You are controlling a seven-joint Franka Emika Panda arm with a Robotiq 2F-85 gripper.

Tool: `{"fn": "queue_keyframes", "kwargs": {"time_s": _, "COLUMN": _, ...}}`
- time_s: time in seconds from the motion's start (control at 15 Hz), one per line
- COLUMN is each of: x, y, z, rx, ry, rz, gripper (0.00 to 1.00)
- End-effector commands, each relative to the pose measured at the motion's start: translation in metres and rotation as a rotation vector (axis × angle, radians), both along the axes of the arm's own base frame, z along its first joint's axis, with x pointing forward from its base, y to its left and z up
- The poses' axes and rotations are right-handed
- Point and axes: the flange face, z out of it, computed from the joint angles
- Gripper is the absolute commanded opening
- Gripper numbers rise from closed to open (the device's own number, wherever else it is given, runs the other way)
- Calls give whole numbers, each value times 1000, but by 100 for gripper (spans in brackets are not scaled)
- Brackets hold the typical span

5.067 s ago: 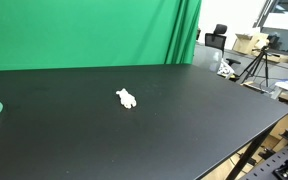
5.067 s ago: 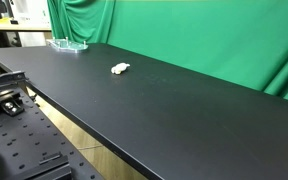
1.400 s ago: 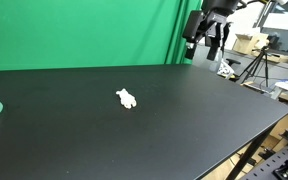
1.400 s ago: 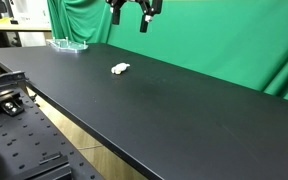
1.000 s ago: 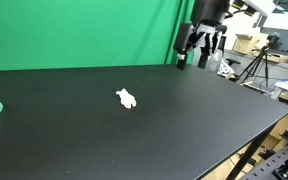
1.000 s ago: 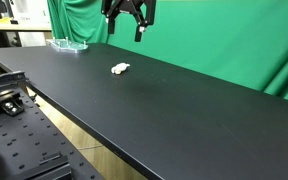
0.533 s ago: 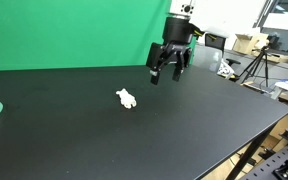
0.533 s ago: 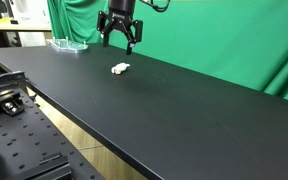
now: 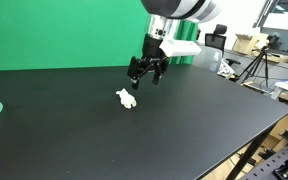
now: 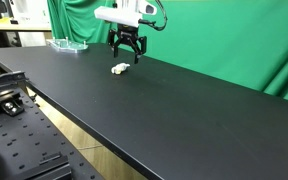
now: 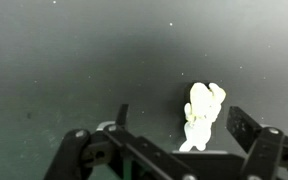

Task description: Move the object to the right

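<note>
Below the wide-spread jaws of the gripper (image 9: 144,80), nearer one jaw in the wrist view, the white lump (image 11: 200,115) lies on the black table (image 9: 194,130) — untouched. It looks light, crumpled, perhaps soft — best pinched gently across its narrow middle.

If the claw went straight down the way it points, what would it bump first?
Probably the black table. In the wrist view the little white lump lies between the open claw's fingers, close to one finger, so that one might nick it. Depth is hard to judge.
</note>
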Motion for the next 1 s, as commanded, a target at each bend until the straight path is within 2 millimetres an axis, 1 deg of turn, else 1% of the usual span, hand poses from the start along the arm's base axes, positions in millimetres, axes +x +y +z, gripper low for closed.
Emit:
{"fn": "queue_keyframes", "kwargs": {"time_s": 0.0, "x": 18, "y": 26, "z": -10, "rx": 33, "ry": -4, "rz": -9, "gripper": 100}}
{"fn": "queue_keyframes", "kwargs": {"time_s": 0.13, "x": 22, "y": 40, "z": -15, "rx": 43, "ry": 1, "rz": 2, "gripper": 100}}
{"fn": "queue_keyframes", "kwargs": {"time_s": 0.27, "x": 23, "y": 48, "z": -21, "rx": 40, "ry": 12, "rz": 4, "gripper": 100}}
{"fn": "queue_keyframes", "kwargs": {"time_s": 0.6, "x": 23, "y": 46, "z": -38, "rx": 20, "ry": 55, "rz": -25, "gripper": 100}}
{"fn": "queue_keyframes", "kwargs": {"time_s": 0.67, "x": 23, "y": 45, "z": -40, "rx": 17, "ry": 60, "rz": -32, "gripper": 75}}
{"fn": "queue_keyframes", "kwargs": {"time_s": 0.73, "x": 23, "y": 44, "z": -43, "rx": 17, "ry": 68, "rz": -37, "gripper": 74}}
{"fn": "queue_keyframes", "kwargs": {"time_s": 0.87, "x": 23, "y": 43, "z": -47, "rx": 16, "ry": 75, "rz": -45, "gripper": 60}}
{"fn": "queue_keyframes", "kwargs": {"time_s": 0.93, "x": 24, "y": 43, "z": -48, "rx": 16, "ry": 78, "rz": -48, "gripper": 51}}
